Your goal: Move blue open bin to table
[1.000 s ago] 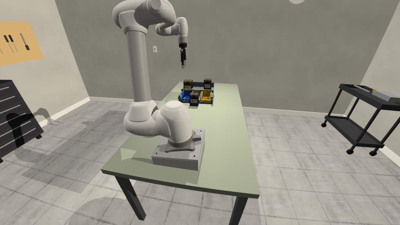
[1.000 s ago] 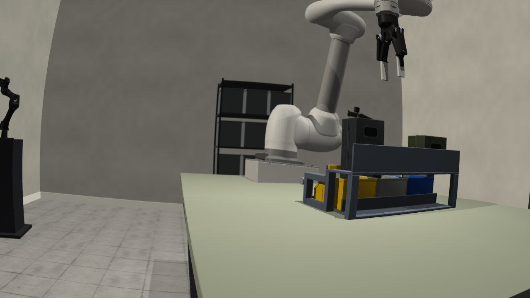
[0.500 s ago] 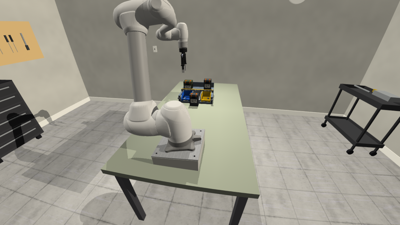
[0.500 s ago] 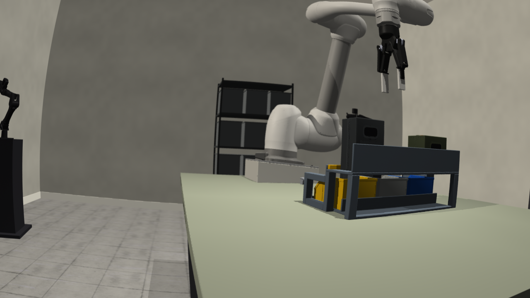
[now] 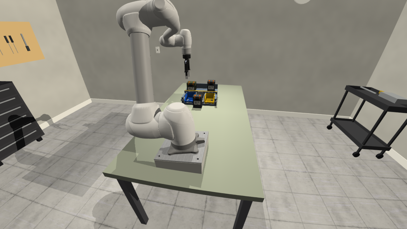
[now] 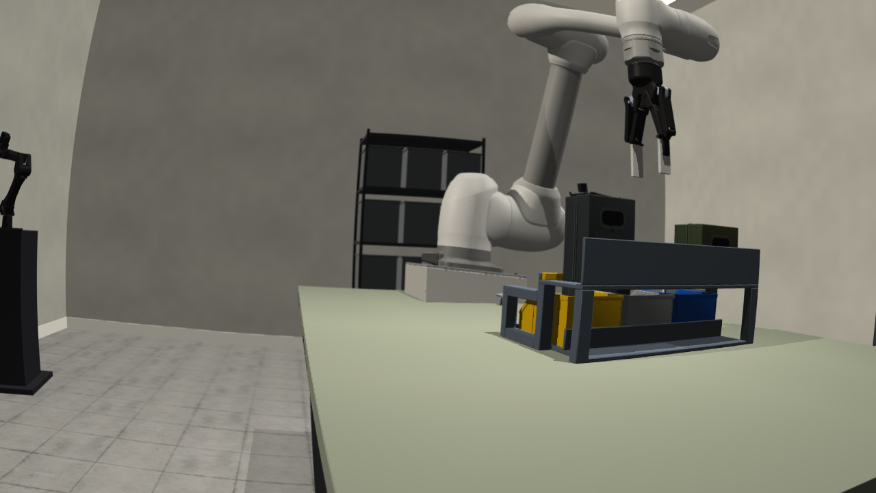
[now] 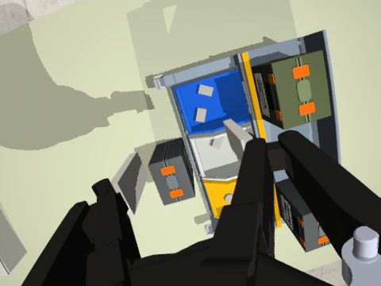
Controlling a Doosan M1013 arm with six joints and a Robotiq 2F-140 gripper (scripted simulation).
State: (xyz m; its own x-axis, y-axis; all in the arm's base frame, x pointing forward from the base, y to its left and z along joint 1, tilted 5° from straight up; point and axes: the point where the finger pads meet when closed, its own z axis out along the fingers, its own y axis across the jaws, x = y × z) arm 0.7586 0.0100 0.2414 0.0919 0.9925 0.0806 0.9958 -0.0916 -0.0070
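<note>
The Robotiq gripper [image 5: 186,76] [image 6: 650,174] [image 7: 183,149] pointed downward with its fingers apart and nothing between them. It hung above the bin shelf [image 5: 202,85] [image 6: 671,263] [image 7: 198,71], touching neither the bins nor the cases.

The shelf stood close to the far short edge of the table [image 5: 227,136] [image 6: 551,416] [image 7: 99,59], toward the far left corner as the top view showed it. On its lower tier, the blue open bin [image 5: 189,97] [image 6: 694,306] [image 7: 214,103] occupied the end place nearest the table's left long edge. Two pale blocks [image 7: 205,90] lay apart inside it. Next came the gray bin [image 5: 200,93] [image 6: 649,308] [image 7: 216,155], then the yellow bin [image 5: 209,98] [image 6: 606,309] [image 7: 218,191] at the end toward the right long edge.

An olive green case [image 5: 191,85] [image 6: 706,234] [image 7: 303,89] stood on the upper tier at the blue bin's end, and a dark gray case [image 5: 211,84] [image 6: 603,214] [image 7: 302,222] at the yellow bin's end. A third case [image 5: 197,100] [image 7: 171,175], dark with orange latches, was upright on the table in front of the gray bin.

The arm [image 5: 141,68] [image 6: 554,122] rose from a plinth [image 5: 177,166] [image 6: 459,285] near the table's near short edge. Beyond the right long edge, a black cart [image 5: 361,133] stood on the floor.

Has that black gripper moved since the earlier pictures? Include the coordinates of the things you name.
Yes, down: the gripper [image 5: 187,76] [image 6: 650,175] [image 7: 183,149] hangs closer to the shelf [image 5: 201,91] [image 6: 671,264] [image 7: 249,85] in the exterior view.
</note>
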